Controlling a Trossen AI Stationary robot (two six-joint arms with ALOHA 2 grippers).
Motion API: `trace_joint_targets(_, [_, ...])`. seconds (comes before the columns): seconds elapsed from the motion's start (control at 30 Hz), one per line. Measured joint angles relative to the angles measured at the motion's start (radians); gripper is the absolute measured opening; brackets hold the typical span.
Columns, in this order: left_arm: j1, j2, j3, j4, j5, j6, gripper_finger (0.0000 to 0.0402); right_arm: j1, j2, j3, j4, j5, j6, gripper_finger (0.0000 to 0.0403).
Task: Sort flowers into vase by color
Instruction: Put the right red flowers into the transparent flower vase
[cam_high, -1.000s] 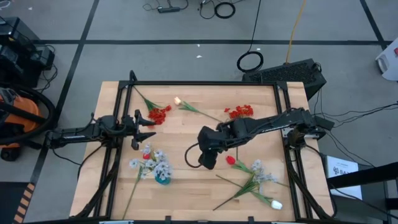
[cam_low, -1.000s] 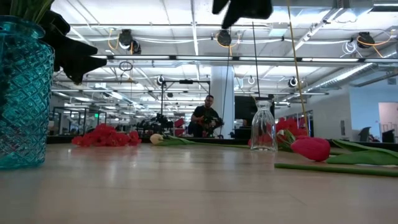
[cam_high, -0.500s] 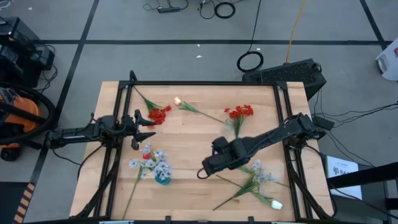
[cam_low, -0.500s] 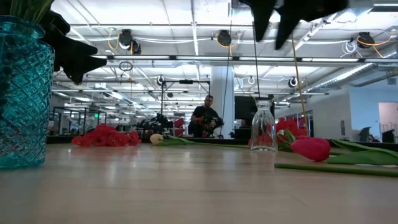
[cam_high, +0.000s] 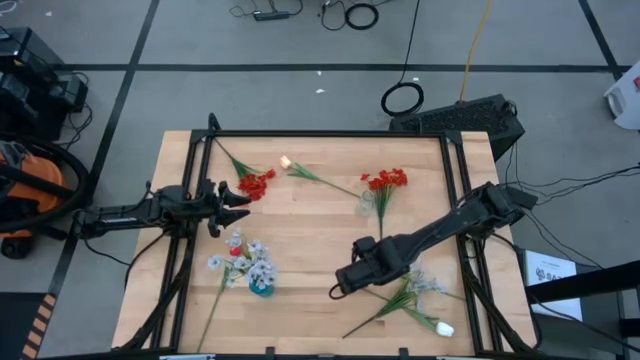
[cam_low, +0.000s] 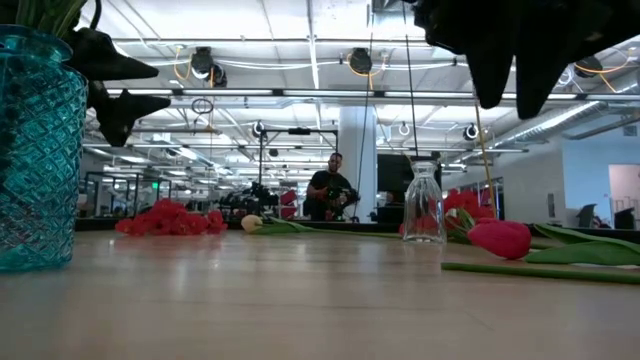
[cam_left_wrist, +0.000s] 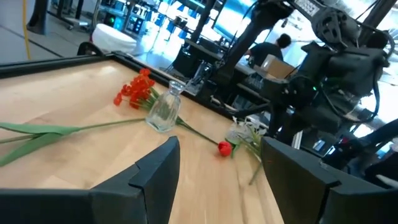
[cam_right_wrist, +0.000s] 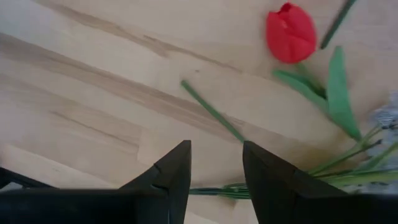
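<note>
Teal glass marks the left: a blue vase (cam_high: 260, 288) already holding pale blue-white sprays (cam_high: 240, 258) near the table's front-left. Just behind it the left gripper (cam_high: 238, 204) hovers, fingers spread wide and empty, beside a red blossom cluster (cam_high: 256, 184). A clear vase (cam_high: 366, 205) stands mid-table. Farther right, the right gripper (cam_right_wrist: 214, 163) hangs partly open, holding nothing, over a green stem, with a red tulip bud (cam_right_wrist: 290, 33) lying nearby.

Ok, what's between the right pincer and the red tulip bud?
Only bare wood and a loose green stem, seen in the right wrist view. The right pincer hangs open, with the red tulip bud farther ahead.
</note>
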Motion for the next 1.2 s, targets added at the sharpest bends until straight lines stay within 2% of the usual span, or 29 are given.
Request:
trace_joint_targets(0.33, [0.000,0.000,0.000,0.001,-0.006,0.007,0.0228,-0.035,-0.309,-0.272,0.045,0.089,-0.019,0.0136])
trace_joint_targets(0.67, [0.000,0.000,0.000,0.099,-0.011,0.004,0.0228,-0.104,-0.591,-0.627,0.190,0.086,-0.087,0.0136])
trace_joint_targets(0.8, [0.000,0.000,0.000,0.110,-0.128,0.002,0.0228,-0.109,-0.633,-0.702,0.221,0.094,-0.100,0.0136])
trace_joint_targets(0.93, [-0.002,0.001,0.008,0.113,-0.213,-0.026,0.0228,-0.134,-0.641,-0.732,0.219,0.188,-0.104,0.0136])
trace_joint_targets(1.0, [-0.008,0.015,0.021,0.107,-0.235,-0.022,0.0228,-0.169,-0.638,-0.735,0.218,0.222,-0.131,0.0136])
trace_joint_targets(1.2, [-0.022,0.093,0.109,-0.035,-0.299,0.004,0.0228,-0.336,-0.602,-0.735,0.248,0.211,-0.294,0.0136])
